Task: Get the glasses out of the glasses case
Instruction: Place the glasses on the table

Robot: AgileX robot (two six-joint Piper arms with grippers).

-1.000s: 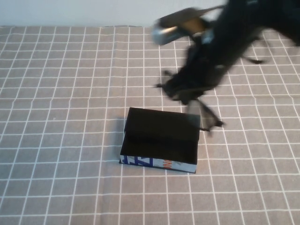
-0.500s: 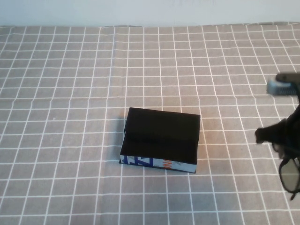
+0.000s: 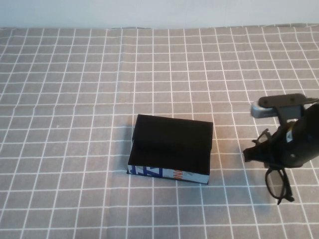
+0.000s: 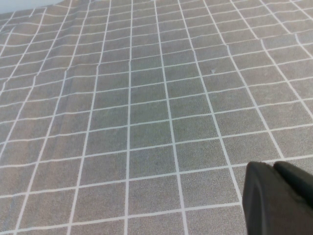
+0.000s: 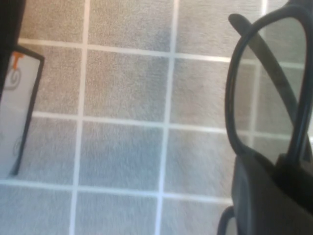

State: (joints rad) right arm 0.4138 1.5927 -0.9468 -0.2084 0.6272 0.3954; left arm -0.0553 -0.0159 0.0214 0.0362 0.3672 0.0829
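Note:
The glasses case (image 3: 171,148), a black box with a white, blue and orange printed front, lies in the middle of the checked cloth. Its white printed side also shows in the right wrist view (image 5: 19,98). My right gripper (image 3: 277,162) hangs to the right of the case, shut on the black glasses (image 3: 275,183), which dangle just above the cloth. In the right wrist view the glasses' rim and lens (image 5: 254,88) stick out from the right gripper (image 5: 276,181). My left gripper (image 4: 275,169) is out of the high view; its wrist view shows its fingers together, empty, over bare cloth.
The grey cloth with a white grid (image 3: 75,99) covers the whole table. A pale wall runs along the far edge (image 3: 149,12). Nothing else stands on the cloth.
My right arm has swung from behind the case to its right and come down lower, carrying the glasses. The case has not moved.

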